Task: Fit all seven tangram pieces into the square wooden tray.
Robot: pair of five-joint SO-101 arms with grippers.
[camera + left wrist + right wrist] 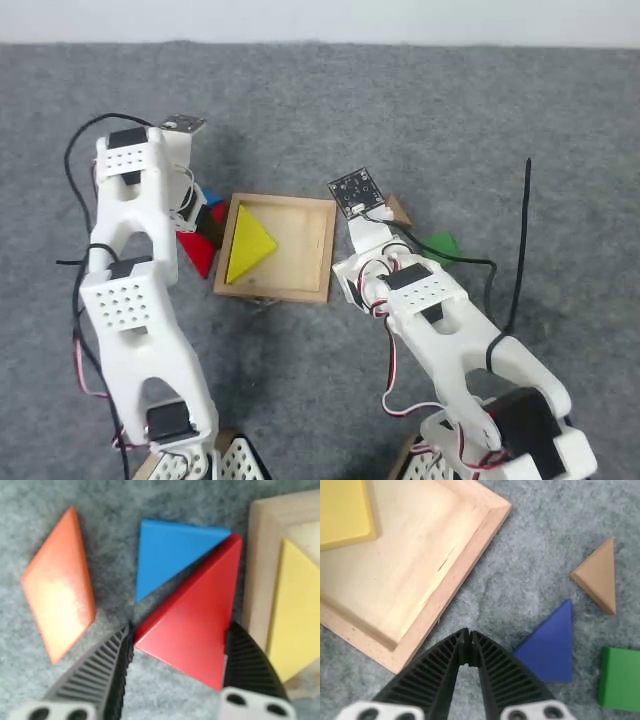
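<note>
The step in hand looks to be the pick-up of the second piece. Just one piece, the yellow triangle [248,245], is lying inside the square wooden tray [318,250]. The left pincer [180,630] is hanging with its jaws apart, straddling the red triangle [192,625]. That piece is resting on the grey worktop [115,510] just beside the tray's outer wall. The blue triangle [170,555] is lying edge to edge against it, and the orange parallelogram [57,587] is sitting apart on the far side.

The right pincer [469,640] is holding its jaws pressed together on nothing, over the worktop just outside a tray corner. The dark blue triangle [550,650] is lying near it, with the tan triangle [597,577] and the green piece [620,677] beyond.

By my judgement, the next move is calling for the left jaws to close on the red triangle's edges without dragging the blue one. Then comes a lift over the wall and a turn, so its long edge is meeting the yellow one's.

Whether the fingers are already touching the red triangle is hard to say, since their tips are overlapping its outline. In the high view the left arm is covering most of the red and blue pieces. The green piece is being cut off at the right wrist view's edge, so its shape is uncertain.
</note>
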